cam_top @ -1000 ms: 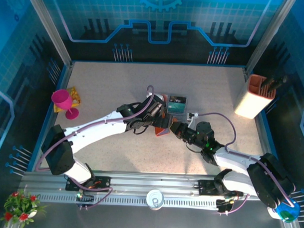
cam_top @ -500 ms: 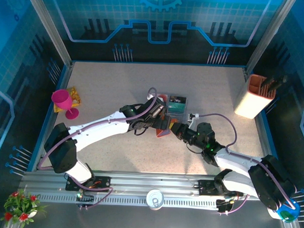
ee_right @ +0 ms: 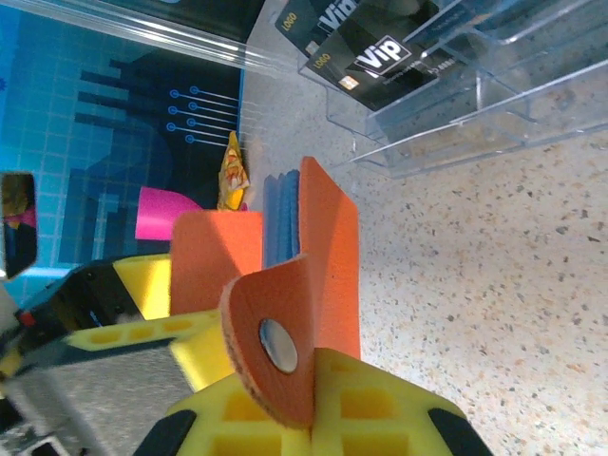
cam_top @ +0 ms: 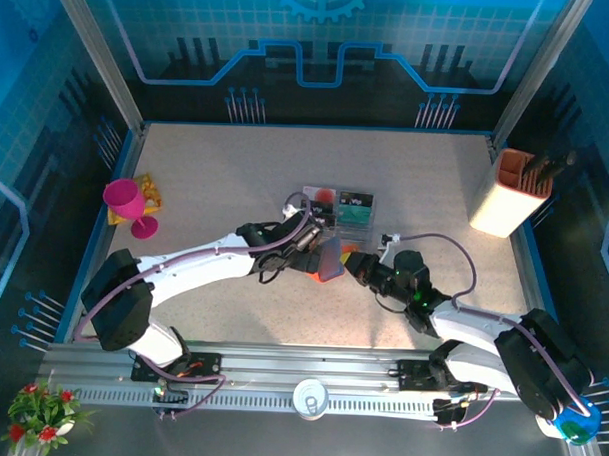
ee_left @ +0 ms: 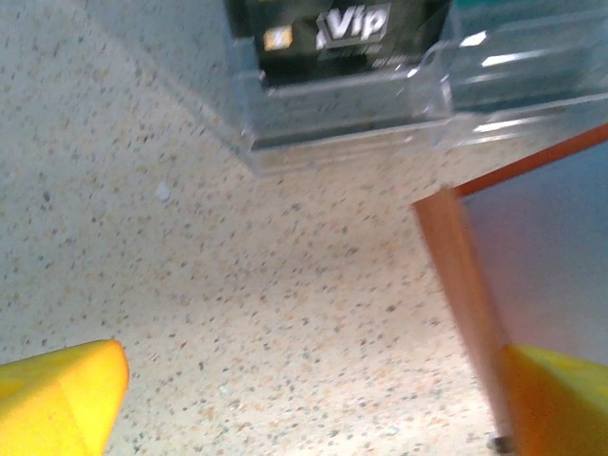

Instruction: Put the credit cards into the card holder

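Observation:
The orange-red card holder (cam_top: 329, 260) stands open mid-table, between the two grippers. My right gripper (ee_right: 309, 380) is shut on its snap tab (ee_right: 271, 342), and blue slot edges (ee_right: 282, 217) show inside. My left gripper (ee_left: 304, 408) is open wide just left of the holder. The holder's orange edge (ee_left: 463, 285) lies beside the left gripper's right fingertip (ee_left: 556, 399). The credit cards lie in a clear tray (cam_top: 340, 209) just beyond: a white one with a red blob (cam_top: 322, 198), a black Vip card (ee_left: 332, 28) and a teal one (cam_top: 354, 219).
A pink goblet (cam_top: 126, 203) and a yellow packet (cam_top: 149, 191) sit at the left edge. An orange-rimmed utensil pot (cam_top: 511, 191) stands at the back right. A can (cam_top: 310, 396) rests on the front rail.
My left gripper has drawn back from the tray toward the near side, uncovering the white card. The card holder has stayed about where it was and spread open. The right gripper stays shut.

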Robot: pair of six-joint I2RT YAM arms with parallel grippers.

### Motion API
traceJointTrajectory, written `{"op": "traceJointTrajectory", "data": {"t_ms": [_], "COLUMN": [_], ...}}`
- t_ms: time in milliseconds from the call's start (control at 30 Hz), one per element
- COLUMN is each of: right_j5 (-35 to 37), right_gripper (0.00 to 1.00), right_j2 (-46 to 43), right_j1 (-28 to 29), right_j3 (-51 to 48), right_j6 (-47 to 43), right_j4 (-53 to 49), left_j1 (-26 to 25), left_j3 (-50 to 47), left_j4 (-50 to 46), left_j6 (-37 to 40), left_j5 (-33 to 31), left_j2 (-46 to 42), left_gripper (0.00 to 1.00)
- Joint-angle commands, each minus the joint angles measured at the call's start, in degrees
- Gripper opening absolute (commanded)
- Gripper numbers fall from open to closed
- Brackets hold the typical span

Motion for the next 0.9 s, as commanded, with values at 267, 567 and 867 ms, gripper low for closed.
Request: {"op": "traceJointTrajectory", "data": {"t_ms": [267, 567, 867], "right_j5": [5.07, 9.7, 17.7], "right_gripper": [0.0, 0.0, 0.0], "right_j2": [1.41, 10.73, 26.31], "right_j1": [2.85, 6.57, 12.65], "right_j3": [-2.37, -3.56, -5.61], "right_j6": [-1.15, 0.57, 4.79], "right_j4": [3.37, 13.66, 33.44], "left_j1": [-0.38, -0.39, -0.38], "left_j3": [-7.49, -9.19, -9.13], "left_j4": [2.34, 3.34, 3.16], "left_j6": [-1.8, -1.79, -0.65], "left_j5": [-1.71, -2.46, -3.95], "left_j2": [-0.95, 0.8, 2.12], "left_gripper": [0.99, 0.99, 0.99]}}
